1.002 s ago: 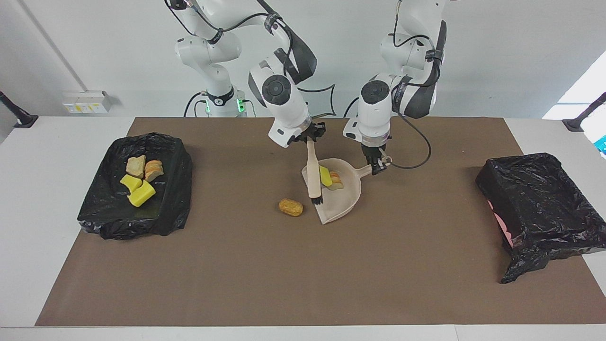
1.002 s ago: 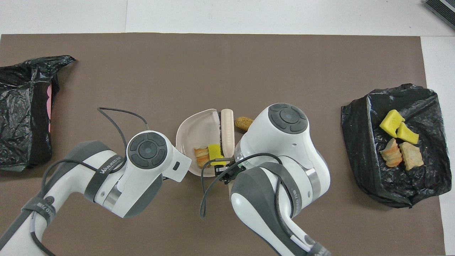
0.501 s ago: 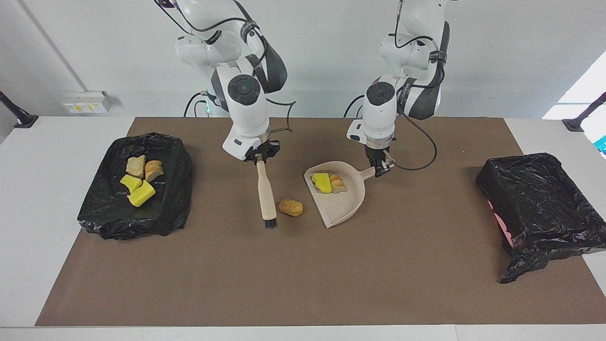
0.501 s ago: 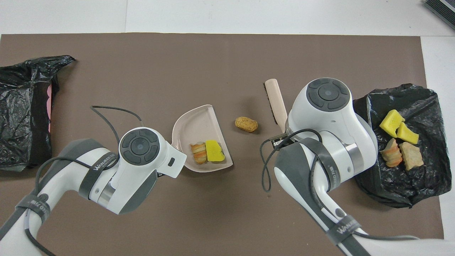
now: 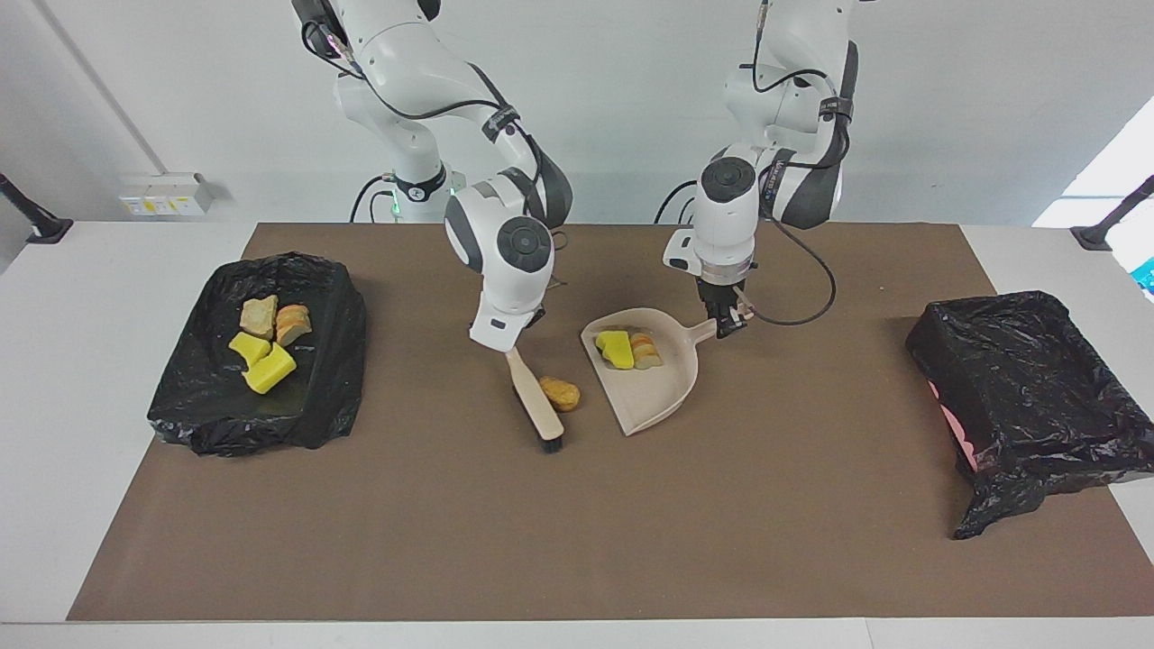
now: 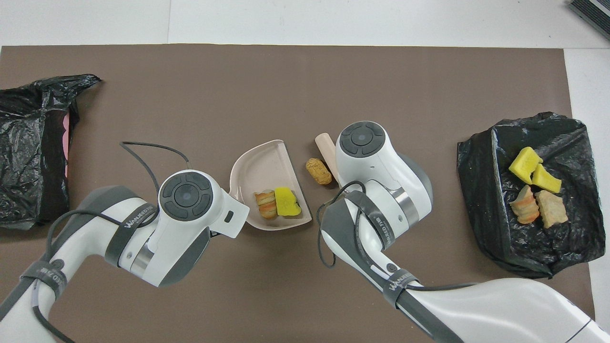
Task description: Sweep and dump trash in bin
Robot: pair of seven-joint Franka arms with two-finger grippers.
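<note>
A brown nugget (image 5: 559, 393) (image 6: 318, 170) lies on the mat between the brush and the beige dustpan (image 5: 651, 389) (image 6: 261, 167). A yellow foam piece (image 5: 616, 349) (image 6: 287, 202) and a beige lump (image 5: 644, 350) (image 6: 266, 205) lie in the dustpan. My right gripper (image 5: 514, 353) is shut on the beige brush (image 5: 538, 406) (image 6: 326, 146), whose bristle end is down on the mat, touching the nugget. My left gripper (image 5: 727, 323) is shut on the dustpan's handle. In the overhead view both grippers are hidden under their wrists.
A black-lined bin (image 5: 338, 361) (image 6: 481, 190) at the right arm's end holds two yellow pieces (image 5: 261, 362) and two beige lumps (image 5: 273, 318). Another black-lined bin (image 5: 1028, 388) (image 6: 28, 143) stands at the left arm's end. A brown mat (image 5: 577, 523) covers the table.
My right gripper lifted the brush out of the dustpan, swung it past the nugget toward the right arm's end, then brought it back against the nugget, which shifted slightly toward the dustpan.
</note>
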